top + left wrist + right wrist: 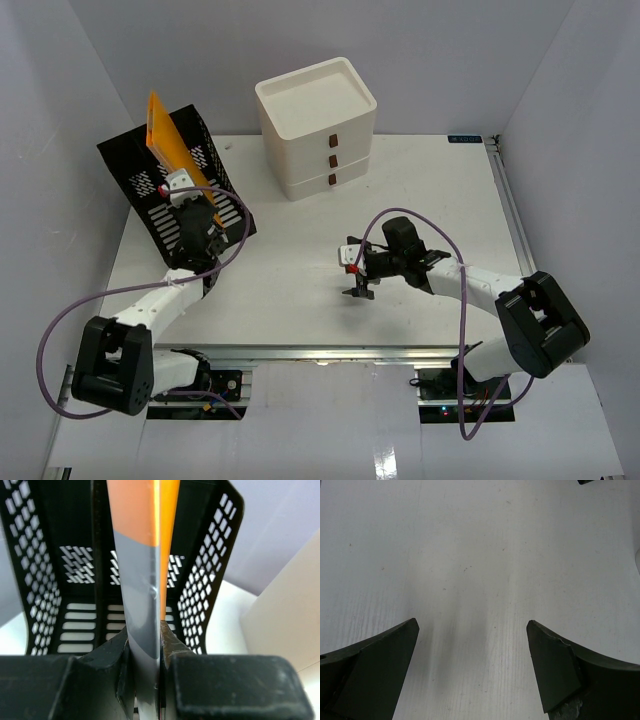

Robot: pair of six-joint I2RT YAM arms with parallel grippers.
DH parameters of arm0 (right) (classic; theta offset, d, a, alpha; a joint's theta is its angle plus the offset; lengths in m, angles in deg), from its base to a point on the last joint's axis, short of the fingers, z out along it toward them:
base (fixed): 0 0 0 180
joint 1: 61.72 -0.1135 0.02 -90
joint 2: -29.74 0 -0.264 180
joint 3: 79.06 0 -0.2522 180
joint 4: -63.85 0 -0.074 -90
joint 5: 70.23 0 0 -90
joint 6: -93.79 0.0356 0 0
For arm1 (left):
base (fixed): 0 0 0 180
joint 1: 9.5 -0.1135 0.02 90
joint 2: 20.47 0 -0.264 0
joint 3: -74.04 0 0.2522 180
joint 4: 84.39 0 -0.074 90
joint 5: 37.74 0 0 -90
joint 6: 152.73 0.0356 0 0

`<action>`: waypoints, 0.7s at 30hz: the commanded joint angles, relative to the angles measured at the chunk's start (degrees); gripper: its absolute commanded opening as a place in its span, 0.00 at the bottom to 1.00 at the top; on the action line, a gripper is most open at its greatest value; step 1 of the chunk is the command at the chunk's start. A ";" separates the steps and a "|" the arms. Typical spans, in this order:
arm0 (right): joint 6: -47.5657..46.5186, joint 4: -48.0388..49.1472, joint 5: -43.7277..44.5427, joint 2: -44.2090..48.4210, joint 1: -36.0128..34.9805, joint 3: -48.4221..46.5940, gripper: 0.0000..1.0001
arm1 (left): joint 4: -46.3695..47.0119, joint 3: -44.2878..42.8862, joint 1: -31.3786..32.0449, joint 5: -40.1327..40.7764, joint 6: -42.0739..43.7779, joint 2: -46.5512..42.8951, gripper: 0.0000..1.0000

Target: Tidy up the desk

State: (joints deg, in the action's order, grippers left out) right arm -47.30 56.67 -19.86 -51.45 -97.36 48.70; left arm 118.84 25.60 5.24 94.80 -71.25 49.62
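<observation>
The white desk has a metal rail along its front edge. My left gripper is shut on a flat orange folder with a grey lower band. It holds the folder upright at the mouth of a black mesh file holder at the back left. In the left wrist view the folder is edge-on between the closed jaws, with the mesh holder around it. My right gripper is open and empty, low over the bare desk; its fingers stand wide apart.
A cream three-drawer box stands at the back centre; its corner shows in the left wrist view. White walls enclose the desk on the left, back and right. Purple cables loop beside both arms.
</observation>
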 commanded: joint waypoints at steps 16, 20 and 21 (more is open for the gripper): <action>-30.17 -17.20 -5.79 -11.61 -7.19 -21.00 0.98 | -8.39 -2.03 -2.20 -9.18 5.19 -10.21 0.00; -30.83 -15.41 -5.44 -19.95 -10.00 -34.16 0.98 | -3.64 -0.76 -2.55 -11.40 7.91 -10.73 0.00; -29.59 -13.77 -4.11 -22.02 -11.28 -36.78 0.98 | -2.92 -0.30 -2.66 -12.27 8.34 -11.04 0.00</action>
State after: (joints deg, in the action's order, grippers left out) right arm -73.21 41.04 -24.27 -67.23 -105.25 23.62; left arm 108.69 26.13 3.30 87.02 -65.94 40.30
